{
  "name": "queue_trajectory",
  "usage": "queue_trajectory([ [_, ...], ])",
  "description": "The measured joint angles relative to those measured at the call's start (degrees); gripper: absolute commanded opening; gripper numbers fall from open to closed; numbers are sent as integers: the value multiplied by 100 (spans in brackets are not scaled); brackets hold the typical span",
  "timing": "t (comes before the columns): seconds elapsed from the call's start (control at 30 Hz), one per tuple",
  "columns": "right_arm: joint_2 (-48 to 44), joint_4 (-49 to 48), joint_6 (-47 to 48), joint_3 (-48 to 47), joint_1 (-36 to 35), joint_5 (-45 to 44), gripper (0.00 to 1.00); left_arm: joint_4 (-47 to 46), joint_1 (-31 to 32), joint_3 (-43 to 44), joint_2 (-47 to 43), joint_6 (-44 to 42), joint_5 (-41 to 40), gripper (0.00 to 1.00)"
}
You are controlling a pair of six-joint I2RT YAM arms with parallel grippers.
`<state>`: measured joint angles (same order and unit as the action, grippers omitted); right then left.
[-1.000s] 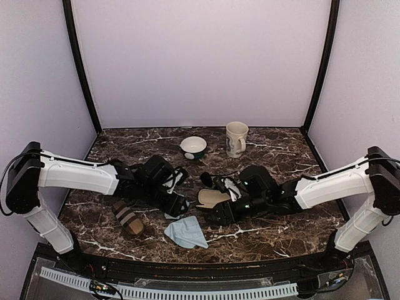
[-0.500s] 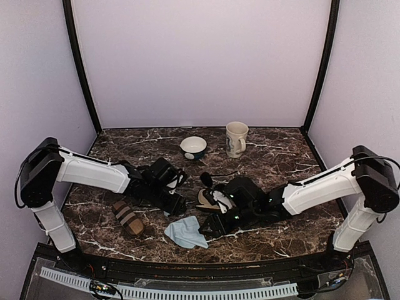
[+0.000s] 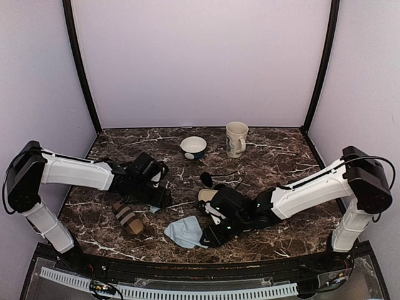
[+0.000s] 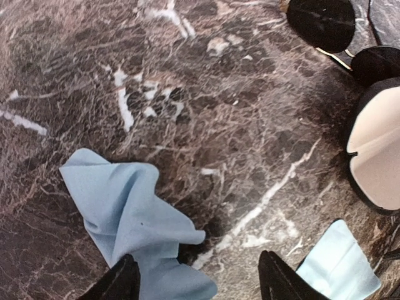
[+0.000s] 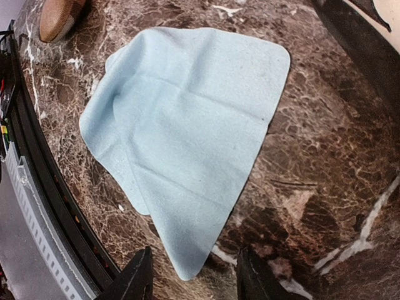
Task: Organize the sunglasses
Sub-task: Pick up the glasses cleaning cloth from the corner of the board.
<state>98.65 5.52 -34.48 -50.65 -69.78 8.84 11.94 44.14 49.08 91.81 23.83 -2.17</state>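
The right tool (image 5: 194, 259) is hanging, fingers apart, over the near edge of the big blue cloth (image 5: 187, 137). It is best pinching low on that edge, not the flat middle. The left tool (image 4: 199, 265), also apart and empty, is hovering left of the cloth. The sunglasses (image 4: 322, 22) are lying behind the cloth, beyond the open case (image 4: 378, 156). Since a second ago the right tool is coming off the case toward the cloth, and the left is drawing away.

Two blue cloths (image 3: 185, 232), two cases (image 3: 127, 217), one pair of sunglasses (image 4: 320, 22), one bowl (image 3: 194, 147), one mug (image 3: 237, 138)
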Motion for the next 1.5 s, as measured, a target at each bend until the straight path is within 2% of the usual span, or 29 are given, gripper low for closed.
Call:
queue_trajectory([
  [0.23, 0, 186, -166, 4, -186, -17, 40, -271, 35, 0, -420, 28, 131, 72],
  [0.7, 79, 192, -363, -13, -334, -273, 18, -802, 621, -2, -105, -378, 940, 56],
  [0.97, 131, 212, -404, -35, -337, -487, 1, -1187, 686, -55, 258, -522, 1467, 51],
  [1.5, 133, 518, -212, -164, -269, -723, 0, -1655, 688, -46, 824, -769, 1676, 46],
])
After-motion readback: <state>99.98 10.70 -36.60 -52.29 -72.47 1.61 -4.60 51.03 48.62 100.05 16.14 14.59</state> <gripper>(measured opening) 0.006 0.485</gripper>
